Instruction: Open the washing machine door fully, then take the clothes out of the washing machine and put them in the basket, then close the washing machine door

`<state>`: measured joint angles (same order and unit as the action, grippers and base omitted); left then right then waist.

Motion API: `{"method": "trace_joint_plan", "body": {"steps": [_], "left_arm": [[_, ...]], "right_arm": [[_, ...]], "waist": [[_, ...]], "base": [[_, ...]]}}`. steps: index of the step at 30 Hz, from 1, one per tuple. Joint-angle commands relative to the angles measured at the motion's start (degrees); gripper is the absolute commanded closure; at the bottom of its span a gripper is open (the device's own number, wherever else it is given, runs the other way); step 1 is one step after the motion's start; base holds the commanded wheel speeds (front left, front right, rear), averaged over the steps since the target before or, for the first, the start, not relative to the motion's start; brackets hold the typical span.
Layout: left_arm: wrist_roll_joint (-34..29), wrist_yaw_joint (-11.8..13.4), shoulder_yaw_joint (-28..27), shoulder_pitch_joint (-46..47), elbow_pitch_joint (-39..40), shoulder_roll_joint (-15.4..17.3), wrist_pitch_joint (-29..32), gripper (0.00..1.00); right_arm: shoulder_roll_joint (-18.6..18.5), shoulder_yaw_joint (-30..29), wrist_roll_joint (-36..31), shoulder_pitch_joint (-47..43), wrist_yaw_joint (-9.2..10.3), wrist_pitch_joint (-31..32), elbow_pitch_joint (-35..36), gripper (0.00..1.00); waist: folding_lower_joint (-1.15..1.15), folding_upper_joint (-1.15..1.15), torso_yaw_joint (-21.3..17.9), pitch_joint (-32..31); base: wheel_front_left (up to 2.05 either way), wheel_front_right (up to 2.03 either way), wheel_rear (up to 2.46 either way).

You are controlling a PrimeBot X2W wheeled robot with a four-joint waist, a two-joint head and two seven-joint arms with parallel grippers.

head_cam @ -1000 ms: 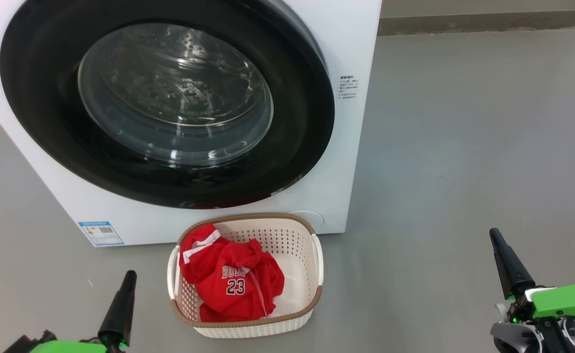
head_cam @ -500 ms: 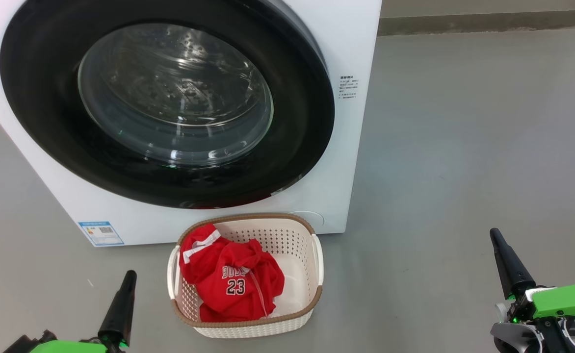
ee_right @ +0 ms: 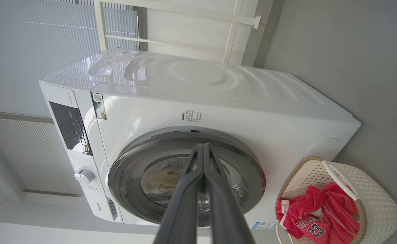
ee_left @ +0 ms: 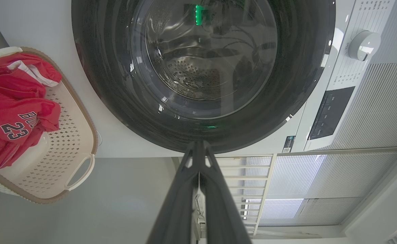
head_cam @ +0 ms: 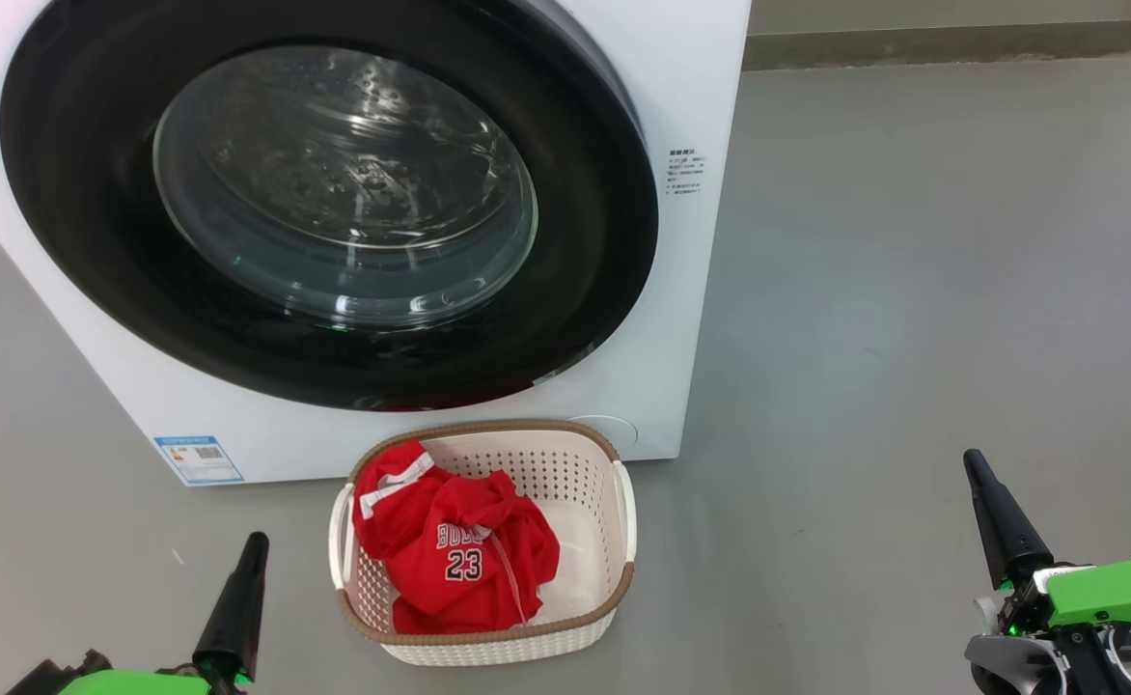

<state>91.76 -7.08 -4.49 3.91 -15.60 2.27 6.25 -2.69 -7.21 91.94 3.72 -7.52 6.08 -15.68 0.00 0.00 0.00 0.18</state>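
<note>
One heap of red clothes (head_cam: 455, 555) lies in the basket (head_cam: 498, 652), on the floor (head_cam: 913, 290) just before the washing machine (head_cam: 691, 97); the washing machine door (head_cam: 73, 193) sits closed. Left gripper (head_cam: 256, 541) and right gripper (head_cam: 971, 458) flank the basket, fingers pressed together, empty.

Red clothes (head_cam: 455, 552) partly fill the basket (head_cam: 580, 458) before the washing machine door (head_cam: 329, 198), which sits flush.

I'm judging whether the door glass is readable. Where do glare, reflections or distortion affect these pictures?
Head view: white highlights streak the door glass, and a pink flare tints the top left corner. Left wrist view: a green light mirrors in the door's glass and dark rim. Right wrist view: rippled reflections cross the washing machine's side.
</note>
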Motion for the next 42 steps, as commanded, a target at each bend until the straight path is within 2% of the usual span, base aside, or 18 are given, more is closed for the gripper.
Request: {"method": "trace_joint_plan", "body": {"steps": [1,42], "left_arm": [[0.39,-0.41,-2.04,2.28,1.56,0.61,0.25,1.0],[0.4,-0.41,-2.03,2.28,1.56,0.61,0.24,1.0]], "right_arm": [[-0.34,0.85,0.35,2.45,0.03,0.28,1.67,1.0],[-0.27,0.74,0.26,2.46,0.03,0.37,1.66,1.0]], "waist": [[0.0,0.0,0.0,0.0],[0.0,0.0,0.0,0.0]], "base": [[0.0,0.0,0.0],[0.0,0.0,0.0]]}}
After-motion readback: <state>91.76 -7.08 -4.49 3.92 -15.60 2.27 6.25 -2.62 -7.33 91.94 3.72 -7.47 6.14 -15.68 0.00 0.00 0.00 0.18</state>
